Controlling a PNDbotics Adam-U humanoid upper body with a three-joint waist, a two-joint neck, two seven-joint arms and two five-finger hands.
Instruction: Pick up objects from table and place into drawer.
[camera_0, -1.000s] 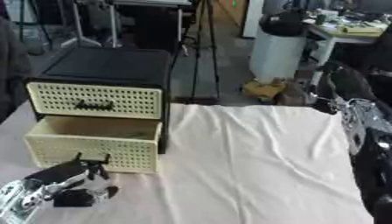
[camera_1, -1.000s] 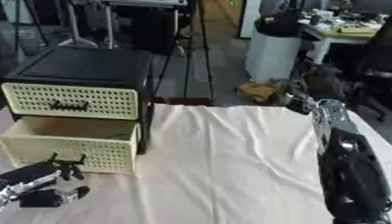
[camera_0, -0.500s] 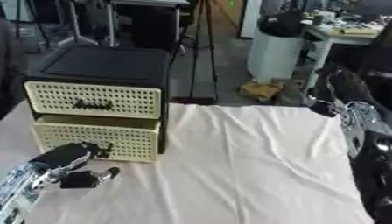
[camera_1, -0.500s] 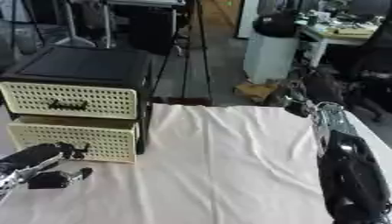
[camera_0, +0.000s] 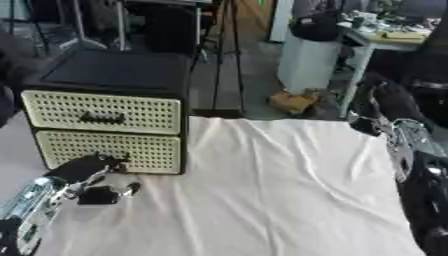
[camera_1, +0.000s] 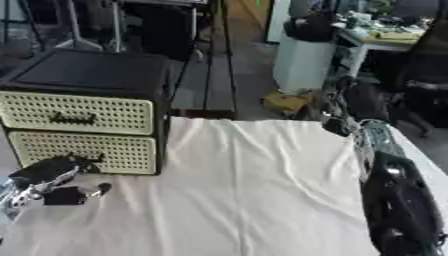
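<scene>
— Since a second ago the lower drawer (camera_0: 107, 149) has gone from pulled out to flush with the cabinet front; half a second ago it was already nearly in. What is the left hand (camera_0: 80, 171) doing now?

— It sits just in front of that drawer, at the lower left of the left eye view. Its fingers point toward the cream perforated front, fairly straight and curled round nothing. Whether they touch the drawer or stop just short of it, I cannot tell.

— And the objects?

— None shows on the white cloth (camera_0: 262, 190), which lies wrinkled over the table. Both drawers are closed, so whatever is inside is hidden. Something small and dark shows just under the left hand; I can't tell whether it is part of the hand or a separate thing.

— The cabinet itself?

— A black cabinet (camera_0: 114, 75) at the far left of the table, with two cream drawer fronts one above the other. The upper drawer (camera_0: 101, 112) has a dark handle at its middle.

— The right hand?

— The right hand (camera_1: 354, 102) is raised at the table's far right edge, well apart from the cabinet. It is dark and blurred, so I cannot tell how its fingers stand. The arm runs down the right side of the view.
</scene>
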